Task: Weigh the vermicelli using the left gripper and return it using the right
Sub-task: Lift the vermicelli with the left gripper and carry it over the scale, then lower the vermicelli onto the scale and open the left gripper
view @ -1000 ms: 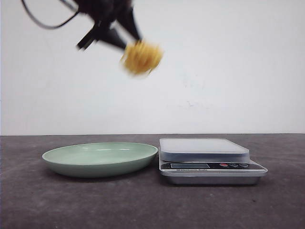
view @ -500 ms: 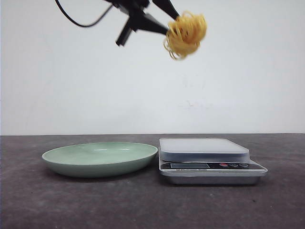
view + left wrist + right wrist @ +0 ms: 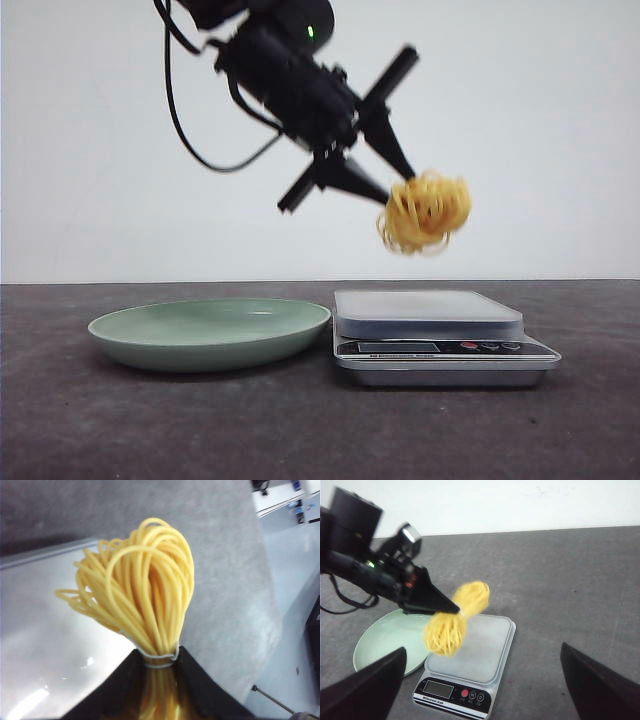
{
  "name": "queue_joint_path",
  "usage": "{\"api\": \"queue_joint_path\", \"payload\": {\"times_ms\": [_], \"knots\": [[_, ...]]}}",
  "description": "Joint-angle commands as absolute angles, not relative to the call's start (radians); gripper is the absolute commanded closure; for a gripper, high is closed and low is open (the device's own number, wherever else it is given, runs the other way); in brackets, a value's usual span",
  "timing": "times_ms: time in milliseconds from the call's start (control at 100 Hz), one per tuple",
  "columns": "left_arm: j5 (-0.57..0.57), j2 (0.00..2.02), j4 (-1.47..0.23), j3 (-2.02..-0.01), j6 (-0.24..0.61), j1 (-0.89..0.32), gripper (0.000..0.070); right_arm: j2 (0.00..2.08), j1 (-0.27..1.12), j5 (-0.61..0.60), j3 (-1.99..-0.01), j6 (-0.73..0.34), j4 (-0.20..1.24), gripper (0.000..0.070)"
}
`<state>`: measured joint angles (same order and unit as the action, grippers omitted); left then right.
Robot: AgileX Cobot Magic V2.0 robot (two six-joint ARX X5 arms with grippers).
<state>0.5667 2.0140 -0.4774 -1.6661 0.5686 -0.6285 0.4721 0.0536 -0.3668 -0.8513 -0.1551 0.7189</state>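
The scale (image 3: 446, 348) display is perhaps lit, too small to read.

One vermicelli (image 3: 426, 213) nest, one green plate (image 3: 210, 335), one scale (image 3: 440, 338), two claws

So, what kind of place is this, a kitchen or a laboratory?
Probably a lab test bench, not a kitchen: a bare dark table against a plain white wall, holding only a kitchen scale and a green plate.
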Motion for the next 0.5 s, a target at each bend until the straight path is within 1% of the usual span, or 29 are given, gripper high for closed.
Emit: {"api": "queue_joint_path", "payload": {"times_ms": [0,150,240,290,360,410,450,490], "knots": [[0.566,2.053,-0.473,-1.693,0.567,-0.637,0.0696,0.476,0.057,-0.367,-0.871,-0.145,0.712,0.0078],[0.563,2.08,-0.473,-1.693,0.564,-0.637,0.0696,0.476,0.057,-0.367,-0.871,-0.144,0.712,0.0078],[0.54,2.081,-0.472,-1.693,0.56,-0.637,0.0691,0.476,0.057,-0.367,-0.871,-0.144,0.712,0.0078],[0.533,2.081,-0.47,-1.693,0.56,-0.637,0.0641,0.476,0.057,-0.367,-0.871,-0.144,0.712,0.0078],[0.527,2.081,-0.472,-1.693,0.56,-0.635,0.0527,0.476,0.057,-0.367,-0.871,-0.144,0.712,0.0078],[0.527,2.081,-0.474,-1.693,0.56,-0.634,0.0459,0.476,0.057,-0.367,-0.871,-0.144,0.712,0.0078],[0.527,2.081,-0.474,-1.693,0.557,-0.634,0.0434,0.476,0.057,-0.367,-0.871,-0.144,0.712,0.0078],[0.527,2.081,-0.473,-1.693,0.555,-0.634,0.0428,0.476,0.057,-0.367,-0.871,-0.144,0.712,0.0078]]}}
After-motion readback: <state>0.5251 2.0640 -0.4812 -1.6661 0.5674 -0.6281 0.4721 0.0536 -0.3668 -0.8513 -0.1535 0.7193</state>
